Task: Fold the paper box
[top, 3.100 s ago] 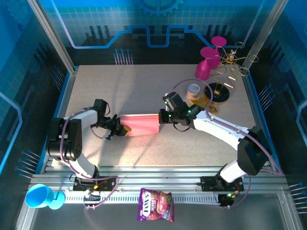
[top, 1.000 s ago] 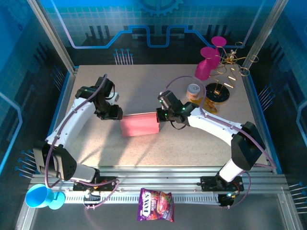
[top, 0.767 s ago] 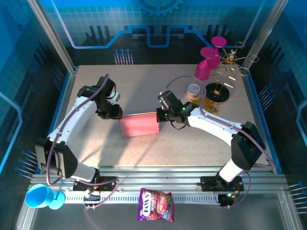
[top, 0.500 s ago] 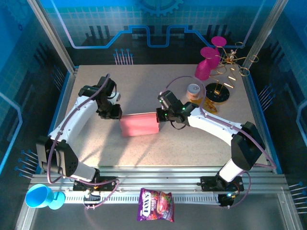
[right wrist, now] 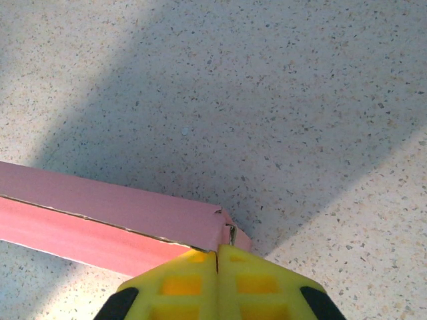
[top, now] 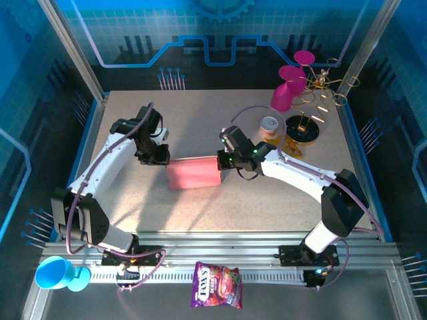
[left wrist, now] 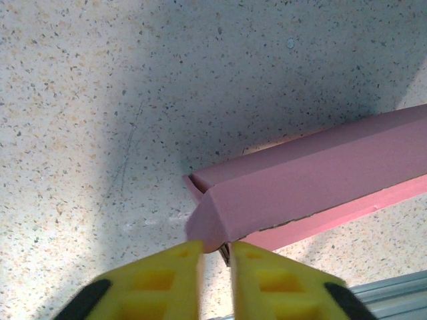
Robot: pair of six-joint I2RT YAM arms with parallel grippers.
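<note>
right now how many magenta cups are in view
2. One magenta cup stands at the far right corner of the table, left of the gold wire stand; the second cup is just behind it. Others may be hidden.

the paper box (top: 193, 173) is held by the right gripper near the middle of the table, folded into a pink rectangular shape and running left to right. its left end flap is bulging outward in a creased point, and its right end is showing a thin seam with a small tab edge standing slightly proud.
</note>
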